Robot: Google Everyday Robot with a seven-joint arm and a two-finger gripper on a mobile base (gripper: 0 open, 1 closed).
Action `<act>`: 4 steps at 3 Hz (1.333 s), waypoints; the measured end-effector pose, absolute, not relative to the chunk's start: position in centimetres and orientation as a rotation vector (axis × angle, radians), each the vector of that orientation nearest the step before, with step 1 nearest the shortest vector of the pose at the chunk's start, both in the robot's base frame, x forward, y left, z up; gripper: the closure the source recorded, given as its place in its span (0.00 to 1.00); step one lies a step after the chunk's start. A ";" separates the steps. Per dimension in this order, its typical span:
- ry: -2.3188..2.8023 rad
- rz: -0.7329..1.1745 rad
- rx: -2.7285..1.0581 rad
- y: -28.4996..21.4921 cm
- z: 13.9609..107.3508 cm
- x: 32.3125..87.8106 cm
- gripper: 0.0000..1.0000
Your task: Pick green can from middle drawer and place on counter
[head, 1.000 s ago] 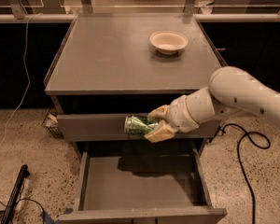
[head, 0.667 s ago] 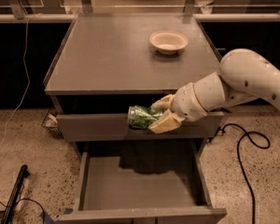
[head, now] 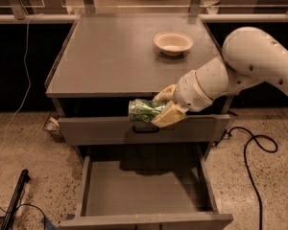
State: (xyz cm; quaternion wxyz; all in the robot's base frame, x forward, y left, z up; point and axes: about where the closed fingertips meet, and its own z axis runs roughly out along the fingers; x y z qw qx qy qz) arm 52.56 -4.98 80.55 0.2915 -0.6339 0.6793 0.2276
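Note:
My gripper (head: pixel 162 107) is shut on the green can (head: pixel 143 111), holding it on its side in the air in front of the counter's front edge, above the open middle drawer (head: pixel 144 195). The can's silvery end points left. The drawer is pulled out and its grey floor is bare. The counter (head: pixel 110 56) is the flat grey top just behind and slightly above the can. My white arm reaches in from the right.
A white bowl (head: pixel 173 42) stands at the back right of the counter. The top drawer front (head: pixel 86 129) with a dark loop handle sits right below the can. A black cable (head: pixel 252 150) lies on the speckled floor at the right.
My gripper has lifted the green can upward and a little to the right, from level with the top drawer front to near the counter's front edge.

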 end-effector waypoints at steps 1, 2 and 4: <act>1.811 0.526 -1.776 -5.1 85.6 54.5 1.00; 1.794 0.522 -1.813 -5.0 87.9 56.3 1.00; 1.786 0.581 -1.766 -4.8 87.7 64.2 1.00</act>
